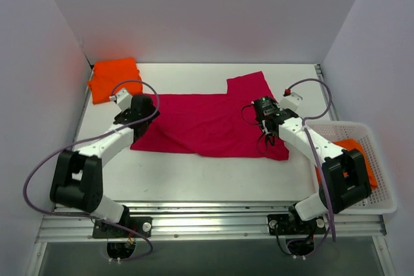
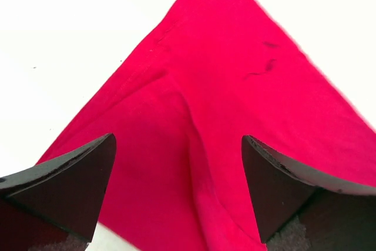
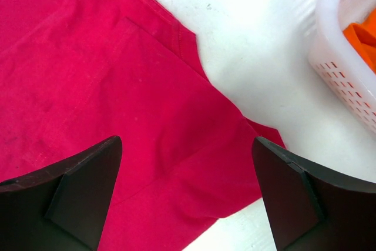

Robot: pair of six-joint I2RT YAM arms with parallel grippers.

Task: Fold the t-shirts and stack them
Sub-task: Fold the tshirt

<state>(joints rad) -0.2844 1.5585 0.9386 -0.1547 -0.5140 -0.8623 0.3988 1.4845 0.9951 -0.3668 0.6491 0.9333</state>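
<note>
crimson shirt (image 1: 200, 124) under both spread jaws; overhead alone shows the folded orange shirt (image 1: 115, 79)

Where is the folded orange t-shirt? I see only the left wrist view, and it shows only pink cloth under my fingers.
Observer: The folded orange t-shirt lies at the far left corner of the table, beyond the pink t-shirt's left end.
Operator: Is there another orange one?
Observer: Yes, a second orange t-shirt lies in the white basket at the right.
Operator: And the right arm?
Observer: The right fingers stand open over the pink t-shirt's right part, holding nothing.
</note>
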